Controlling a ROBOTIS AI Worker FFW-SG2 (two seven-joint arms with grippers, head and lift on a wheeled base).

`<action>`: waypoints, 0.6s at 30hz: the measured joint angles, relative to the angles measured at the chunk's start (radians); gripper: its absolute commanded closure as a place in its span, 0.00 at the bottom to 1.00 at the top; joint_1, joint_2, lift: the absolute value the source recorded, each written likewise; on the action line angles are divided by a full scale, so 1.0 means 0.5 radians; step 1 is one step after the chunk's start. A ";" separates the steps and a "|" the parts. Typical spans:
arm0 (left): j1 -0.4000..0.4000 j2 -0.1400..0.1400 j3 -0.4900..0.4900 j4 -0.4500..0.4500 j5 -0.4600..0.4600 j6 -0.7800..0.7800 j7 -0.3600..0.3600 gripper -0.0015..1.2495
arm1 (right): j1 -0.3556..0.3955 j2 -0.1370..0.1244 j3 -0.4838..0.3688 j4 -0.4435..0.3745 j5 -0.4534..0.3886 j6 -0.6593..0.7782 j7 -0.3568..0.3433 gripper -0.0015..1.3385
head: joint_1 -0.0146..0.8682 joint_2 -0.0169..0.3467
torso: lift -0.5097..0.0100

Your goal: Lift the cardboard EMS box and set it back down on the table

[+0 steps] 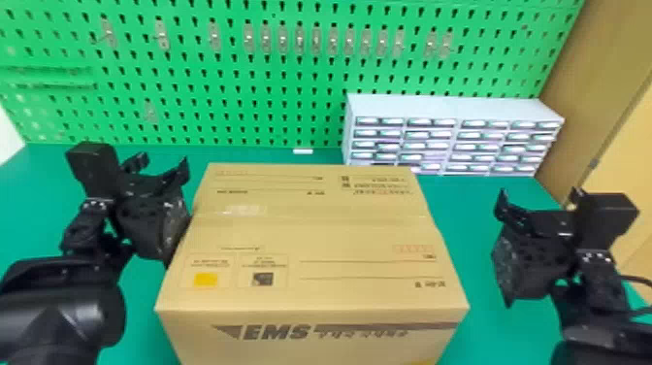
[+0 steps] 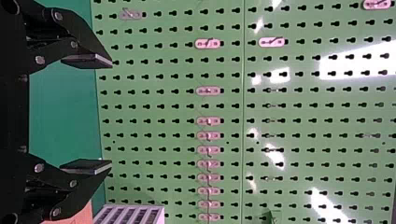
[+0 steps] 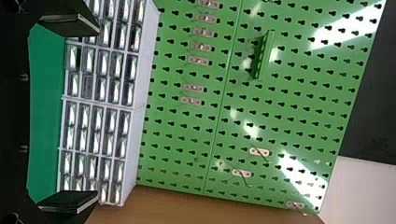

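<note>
While the cardboard EMS box [image 1: 310,233] rested on the green table [image 1: 465,204], the left gripper [image 1: 162,165] and right gripper [image 1: 539,204] flanked it, both released with fingers spread, the right lying farther off.

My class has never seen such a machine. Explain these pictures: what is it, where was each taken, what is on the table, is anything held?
This is a two-armed robot. One picture looks down from its head; two, turned sideways, come from its wrists and face the pegboard. On the table sit a box and, beyond it, a small white piece and a drawer unit. The left gripper is beside the box; the right gripper is farther away, on its other side. Both have open jaws and hold nothing.
</note>
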 measured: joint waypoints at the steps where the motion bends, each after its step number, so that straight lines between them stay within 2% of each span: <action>1: 0.001 0.000 -0.003 0.000 -0.001 0.000 0.001 0.39 | -0.001 0.000 0.000 0.001 -0.008 0.000 0.000 0.06 | 0.78 0.01 | 0.98; 18: -0.006 0.000 -0.039 0.000 0.004 0.006 0.010 0.39 | -0.026 0.004 0.016 0.015 -0.015 0.000 -0.002 0.06 | 0.78 0.01 | 0.98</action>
